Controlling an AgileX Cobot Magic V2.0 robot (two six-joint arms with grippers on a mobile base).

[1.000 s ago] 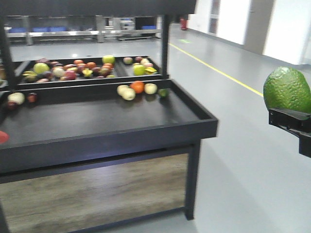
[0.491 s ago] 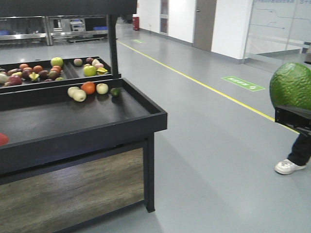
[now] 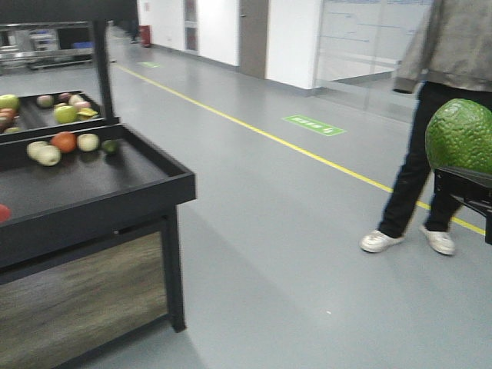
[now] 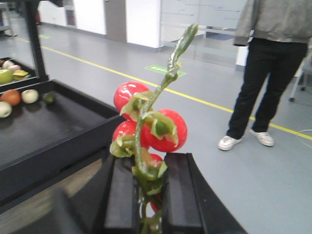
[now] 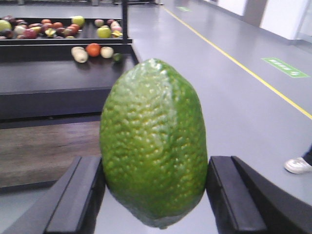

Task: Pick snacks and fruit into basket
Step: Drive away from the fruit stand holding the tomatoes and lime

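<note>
Fruit (image 5: 153,146) pinched in right tool (image 5: 155,195); left tool (image 4: 148,195) clamps tomato vine (image 4: 151,126).

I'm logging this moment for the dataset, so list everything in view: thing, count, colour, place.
Pebbly dark green oval fruit: one, green, clamped between the right claw's fingers.
Cluster of glossy red cherry tomatoes on a green vine: one cluster, red and green, vine pinched in the left claw.
Black two-tier display stand: one, black with wood-look panel, left of the front view.
Loose mixed fruit: several, orange, pale and green, on the stand's trays.
Yellow floor line: one, across grey floor.
Standing person: one, grey top, black trousers, white shoes, at right.
Left claw: black, shut.
Right claw: black, held apart by the green fruit.
</note>
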